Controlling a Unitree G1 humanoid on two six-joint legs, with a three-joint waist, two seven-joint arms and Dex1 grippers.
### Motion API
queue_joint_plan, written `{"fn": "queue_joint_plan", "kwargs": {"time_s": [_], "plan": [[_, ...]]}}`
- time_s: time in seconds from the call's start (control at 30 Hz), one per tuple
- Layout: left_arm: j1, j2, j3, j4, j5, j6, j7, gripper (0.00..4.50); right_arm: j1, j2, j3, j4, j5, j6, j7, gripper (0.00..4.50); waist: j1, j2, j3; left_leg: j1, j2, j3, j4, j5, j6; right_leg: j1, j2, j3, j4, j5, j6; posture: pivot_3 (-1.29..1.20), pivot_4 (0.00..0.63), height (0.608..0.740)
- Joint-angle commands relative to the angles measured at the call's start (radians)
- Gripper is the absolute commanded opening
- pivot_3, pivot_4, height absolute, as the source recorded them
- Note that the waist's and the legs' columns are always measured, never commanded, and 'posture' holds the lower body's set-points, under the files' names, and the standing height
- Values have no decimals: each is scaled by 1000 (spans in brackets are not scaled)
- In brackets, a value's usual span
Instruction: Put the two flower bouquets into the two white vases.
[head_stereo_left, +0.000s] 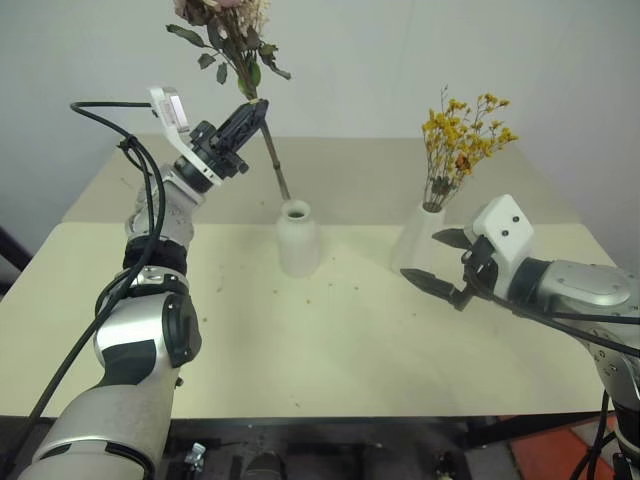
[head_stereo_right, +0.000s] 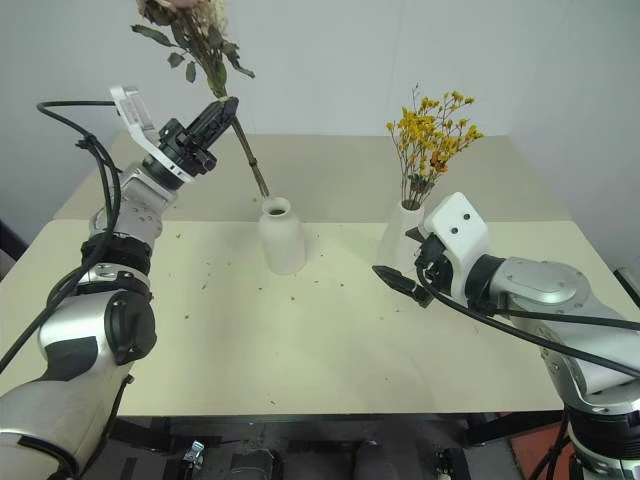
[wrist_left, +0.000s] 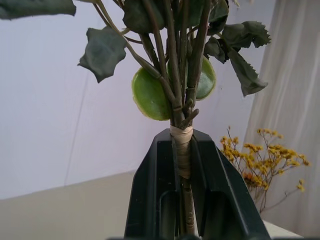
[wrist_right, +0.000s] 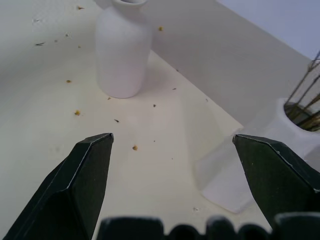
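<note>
Status check: we count one of two placements done. The yellow-orange bouquet (head_stereo_left: 463, 135) stands upright in the taller slanted vase (head_stereo_left: 420, 240), stems down through its mouth, blossoms spreading above. The squat bell-shaped vase (head_stereo_left: 298, 238) sits near the middle of the table (head_stereo_left: 330, 340), to the left of the slanted one, and its neck is empty. The rose bouquet (head_stereo_left: 232, 40) is held in the air above and to the left of that vase: our left gripper (head_stereo_left: 243, 122) is pinched tight on its taped stem, as the left wrist view confirms, with leaves and blooms rising above the fingers and the bare lower stem slanting down toward the vase. The stem tip looks close to the squat vase's mouth, just behind or above it; we cannot tell whether it has entered. Our right gripper (head_stereo_left: 438, 262) hangs low just beside the slanted vase, fingers spread wide, holding nothing. Left to do, in our judgement: guide the stem tip into the narrow neck, lower, release. Dried petal crumbs (wrist_right: 135, 147) litter the table
</note>
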Motion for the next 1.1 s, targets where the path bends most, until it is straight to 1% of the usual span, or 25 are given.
{"fn": "queue_joint_plan", "kwargs": {"time_s": [0.03, 0.47, 0.63, 0.8, 0.93, 1.1], "plan": [[-39, -8, 17, 6, 2, -23, -21, 87, 2, -5, -36, -38, 3, 12, -25, 4500, -2, 0, 0, 0, 0, 0, 0, 0, 0, 0, 0, 0, 0, 0, 0, 0, 150, 740], [-14, -47, 1, 47, 81, -91, -11, 87, 11, 0, -32, -26, -5, 12, -52, 4500, -1, 0, 0, 0, 0, 0, 0, 0, 0, 0, 0, 0, 0, 1, -1, 0, 150, 740], [21, -60, -18, 27, 103, -102, -35, 87, 17, 0, -18, -19, -14, 1, -54, 4500, -1, 0, 0, 0, 0, 0, 0, 0, 0, 0, 0, 0, 0, 1, -2, 0, 150, 740], [81, -94, -29, -11, 112, -124, -32, 87, 21, 3, -11, -1, -26, -16, -53, 4500, -1, 0, 0, 1, 0, 0, 0, 0, 0, 0, 0, 0, 1, 1, -2, 0, 150, 740], [135, -120, -57, -41, 143, -179, -15, 87, 38, 11, -8, -6, -31, -30, -46, 4500, -1, 0, 0, 1, 0, 0, 0, 0, 0, 0, 0, 0, 1, 1, -2, 0, 150, 740], [152, -130, -55, -53, 145, -197, -6, 87, 52, 14, -2, -12, -43, -46, -48, 4500, 0, 0, 0, 1, 0, 0, 1, 0, 0, 0, 0, 0, 2, 1, -2, 0, 150, 740]]}}
